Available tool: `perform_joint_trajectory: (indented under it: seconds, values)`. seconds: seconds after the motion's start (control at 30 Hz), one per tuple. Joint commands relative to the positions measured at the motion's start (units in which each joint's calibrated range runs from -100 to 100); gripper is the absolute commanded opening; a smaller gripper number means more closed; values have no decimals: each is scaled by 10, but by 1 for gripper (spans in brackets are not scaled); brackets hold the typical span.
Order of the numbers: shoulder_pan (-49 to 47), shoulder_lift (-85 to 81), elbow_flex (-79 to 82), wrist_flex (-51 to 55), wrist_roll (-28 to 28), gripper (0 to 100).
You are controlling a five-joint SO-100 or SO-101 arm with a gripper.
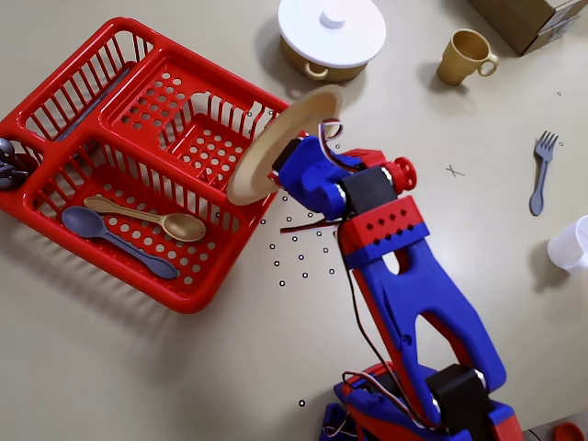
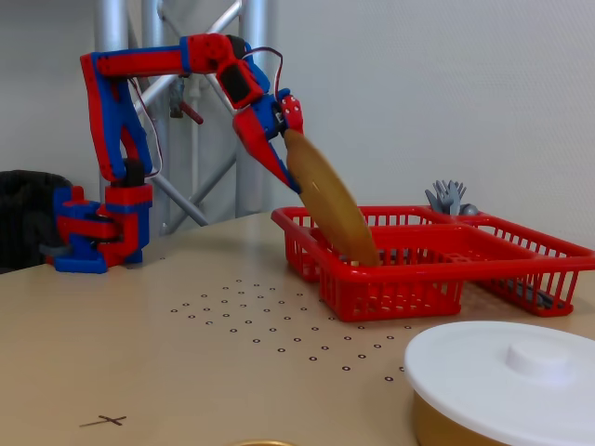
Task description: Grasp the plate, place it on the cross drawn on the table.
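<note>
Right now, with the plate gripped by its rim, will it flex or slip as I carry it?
The plate hangs steeply tilted from the gripper, yet looks straight, so it is probably stiff and light. Only one edge is pinched and the surface looks smooth, so it may pivot or slip; move slowly past the basket.

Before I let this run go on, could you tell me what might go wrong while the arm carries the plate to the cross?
The gripper pinches the plate only at its upper rim, and the plate hangs steeply tilted, so it may slip or swing.

Its lower edge looks close to the red basket wall and could catch there.

The cross lies near the fork and mug; a wide plate might nudge them.
</note>
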Motion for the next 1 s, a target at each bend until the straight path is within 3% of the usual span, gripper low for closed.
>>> perform_joint_trajectory:
  seconds: [0.0,0.97]
  values:
    - [5,-44,-54,-2,1,0]
    - [62,-47,-196,6,-30,0]
